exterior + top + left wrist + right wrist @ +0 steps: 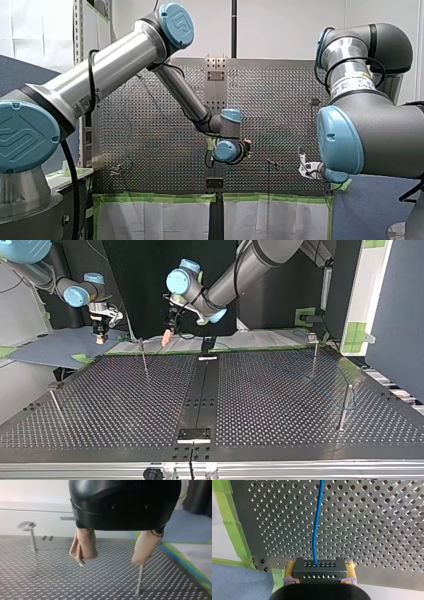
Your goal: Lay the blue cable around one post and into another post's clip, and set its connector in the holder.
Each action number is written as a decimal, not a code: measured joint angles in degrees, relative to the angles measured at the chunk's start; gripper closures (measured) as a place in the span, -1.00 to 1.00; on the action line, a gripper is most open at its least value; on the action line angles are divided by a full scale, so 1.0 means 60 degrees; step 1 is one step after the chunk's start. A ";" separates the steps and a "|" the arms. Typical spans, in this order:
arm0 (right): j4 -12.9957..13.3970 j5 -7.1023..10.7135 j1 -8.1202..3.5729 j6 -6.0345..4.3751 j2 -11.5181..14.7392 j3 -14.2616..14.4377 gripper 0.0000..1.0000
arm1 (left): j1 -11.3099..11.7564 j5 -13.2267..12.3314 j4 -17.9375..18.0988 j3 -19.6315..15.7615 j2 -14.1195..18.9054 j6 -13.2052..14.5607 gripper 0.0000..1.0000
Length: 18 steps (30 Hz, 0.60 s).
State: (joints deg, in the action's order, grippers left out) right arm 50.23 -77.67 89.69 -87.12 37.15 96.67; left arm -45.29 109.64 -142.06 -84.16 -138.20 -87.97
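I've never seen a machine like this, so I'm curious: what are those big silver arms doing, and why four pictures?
They are two robot arms at a metal table full of holes. One picture looks from behind the arms, one faces them from across the table, and two come from cameras on their wrists. Thin metal posts stand on the table. My right gripper pinches a black connector with a blue cable running out. My left gripper is open and empty.

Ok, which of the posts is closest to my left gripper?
The thin post near the far edge, just left of the top view's middle; my left gripper hangs close by it. The other three stand much farther off, out to either side.
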 joint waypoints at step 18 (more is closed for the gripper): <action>-0.0136 -0.0006 0.0020 -0.0100 0.0000 -0.0049 1.00 | 0.0275 -0.0400 0.0955 -0.1762 0.1761 0.0023 -1.00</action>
State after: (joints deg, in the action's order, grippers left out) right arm 49.42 -77.70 89.81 -87.72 37.15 96.38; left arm -43.64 107.24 -136.33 -94.73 -127.64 -87.83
